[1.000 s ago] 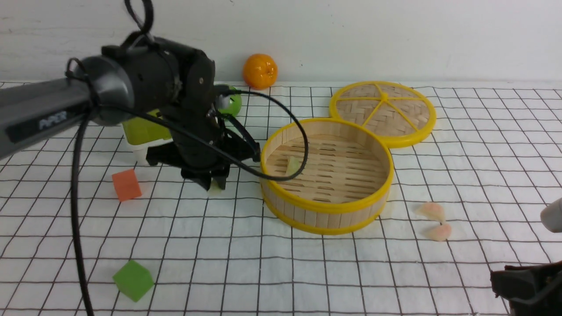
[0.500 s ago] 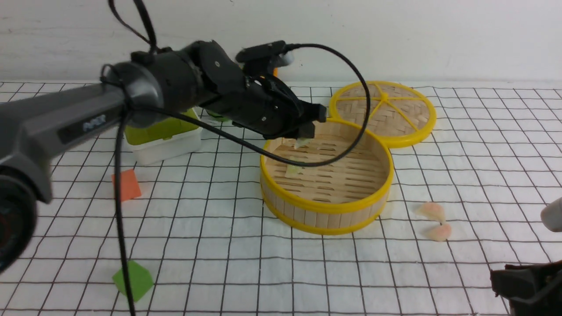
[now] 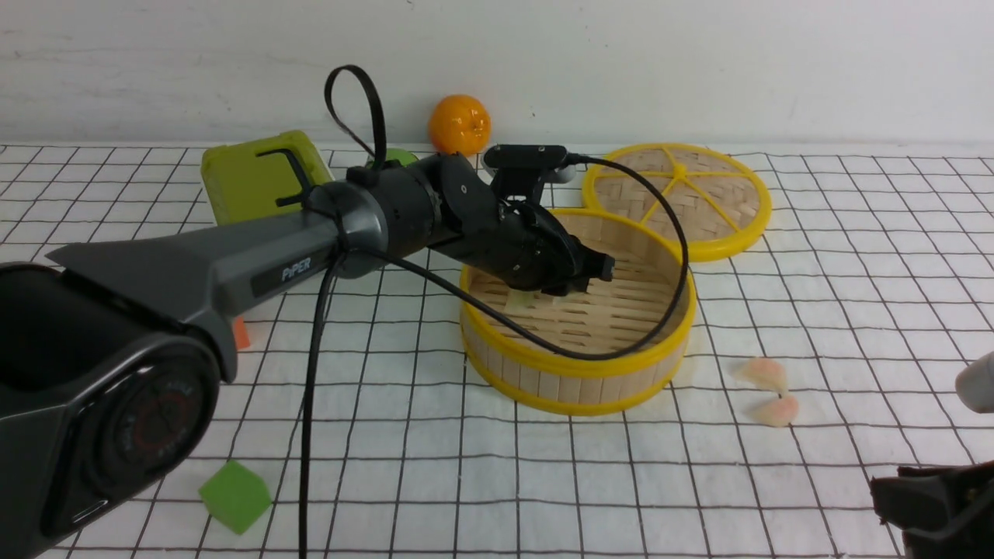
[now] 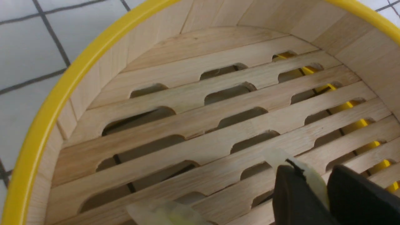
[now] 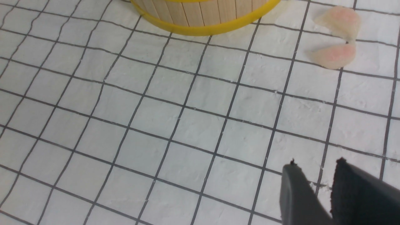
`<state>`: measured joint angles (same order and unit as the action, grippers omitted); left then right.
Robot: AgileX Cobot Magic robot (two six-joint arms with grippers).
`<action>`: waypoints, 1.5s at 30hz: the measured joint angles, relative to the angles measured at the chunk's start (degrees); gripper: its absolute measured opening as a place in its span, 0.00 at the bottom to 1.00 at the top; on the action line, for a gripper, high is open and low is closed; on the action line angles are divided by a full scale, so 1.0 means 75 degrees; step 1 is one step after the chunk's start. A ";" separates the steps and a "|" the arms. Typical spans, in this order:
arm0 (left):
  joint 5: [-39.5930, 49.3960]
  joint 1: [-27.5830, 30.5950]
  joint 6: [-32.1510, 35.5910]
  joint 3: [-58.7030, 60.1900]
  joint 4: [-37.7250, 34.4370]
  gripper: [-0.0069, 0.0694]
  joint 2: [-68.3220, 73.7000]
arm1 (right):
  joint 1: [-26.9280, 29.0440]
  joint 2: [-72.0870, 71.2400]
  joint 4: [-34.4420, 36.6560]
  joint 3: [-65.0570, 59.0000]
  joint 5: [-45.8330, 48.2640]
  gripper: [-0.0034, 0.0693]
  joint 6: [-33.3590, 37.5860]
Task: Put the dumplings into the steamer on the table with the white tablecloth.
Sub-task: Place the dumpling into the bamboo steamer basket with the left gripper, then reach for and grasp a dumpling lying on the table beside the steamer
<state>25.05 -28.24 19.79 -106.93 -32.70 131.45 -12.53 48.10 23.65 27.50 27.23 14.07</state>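
The steamer stands mid-table on the white tablecloth. My left gripper reaches down inside it, shut on a pale yellow-green dumpling just above the slatted floor. In the left wrist view the gripper pinches that dumpling between both fingers. A second yellow-green dumpling lies on the slats. Two pink dumplings lie on the cloth right of the steamer. My right gripper hovers low at the near right, open and empty.
The woven lid lies behind the steamer, touching it. An orange sits by the wall, a green box at the back left. A green cube is near the front left, an orange cube partly behind my left arm.
My left arm has carried the yellow-green dumpling from the cloth left of the steamer, up over the rim and down inside. The right arm has stayed put.
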 joint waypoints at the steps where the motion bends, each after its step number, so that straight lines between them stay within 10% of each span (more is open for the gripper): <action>1: -0.0017 -0.0009 0.0000 0.0000 0.0013 0.27 0.0017 | 0.0000 0.0000 0.0000 0.0000 0.0000 0.30 0.0000; 10: -0.0006 -0.0035 -0.0333 0.0000 0.0201 0.30 0.0043 | 0.0000 0.0000 0.0000 0.0000 0.0000 0.31 0.0000; 22: 0.0332 -0.0042 -0.0770 0.0000 0.0480 0.64 -0.0601 | 0.0000 0.0000 0.0000 0.0000 0.0007 0.31 0.0000; 28: 0.1139 -0.0042 -0.0769 0.0000 0.1264 0.48 -0.2682 | 0.0000 0.0000 -0.0123 0.0000 0.0247 0.32 0.0000; 35: 0.4290 -0.0042 -0.2144 -0.0010 0.3930 0.07 -0.5282 | 0.0000 0.0597 -0.0178 0.0745 0.0519 0.42 -0.0255; 45: 0.5501 -0.0042 -0.3305 0.3049 0.5245 0.07 -0.8185 | 0.0000 0.4026 -0.1943 0.3519 0.0402 0.65 -0.0380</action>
<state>66.31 -28.55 -5.00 -84.06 6.64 70.06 -12.53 78.29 9.08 53.89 30.24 11.22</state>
